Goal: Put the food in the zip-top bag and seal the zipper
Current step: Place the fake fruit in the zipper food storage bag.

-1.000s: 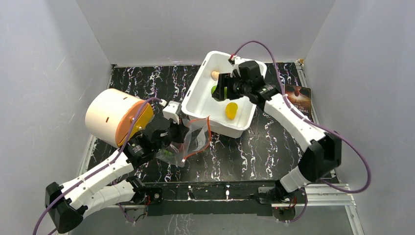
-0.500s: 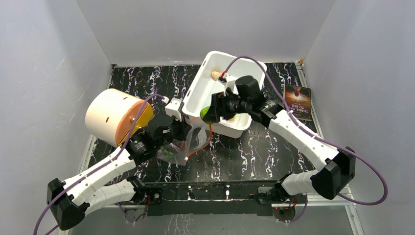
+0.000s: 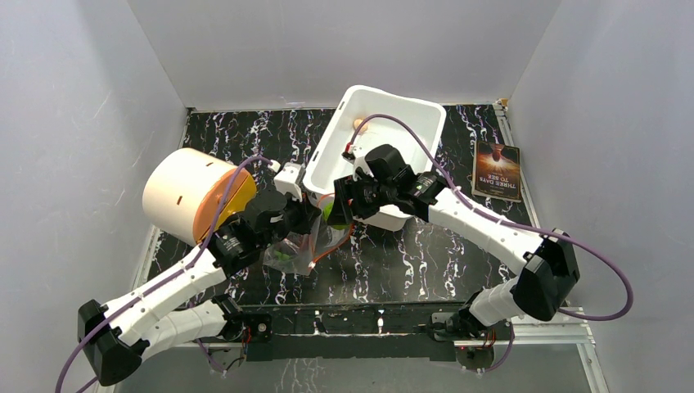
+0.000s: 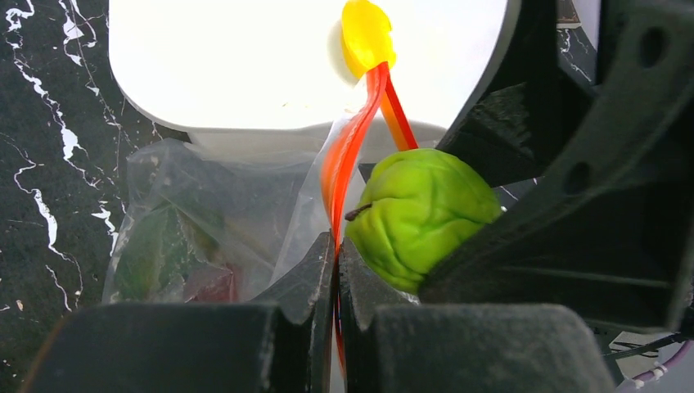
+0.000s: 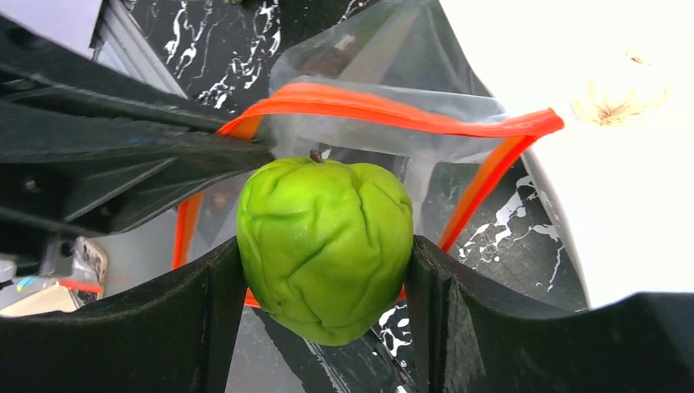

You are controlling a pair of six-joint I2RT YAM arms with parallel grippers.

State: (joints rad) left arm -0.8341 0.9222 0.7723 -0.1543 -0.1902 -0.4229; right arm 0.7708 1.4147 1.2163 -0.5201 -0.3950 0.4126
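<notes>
The clear zip-top bag lies in front of the white tub with its mouth held open. My left gripper is shut on the red-orange zipper at one edge of the mouth. My right gripper is shut on the bright green bell pepper and holds it just at the mouth, next to the left fingers. Inside the bag lie a dark green piece and a dark reddish one. A yellow mango piece and a beige garlic bulb are in the tub.
A cream drum with an orange lid lies on its side at the left, close to the left arm. A small book lies at the right edge of the black marbled table. Grey walls enclose the left, back and right sides.
My right arm has carried the bell pepper out of the tub, leftward and nearer, down to the bag's mouth. The left gripper has kept its hold on the zipper edge.
</notes>
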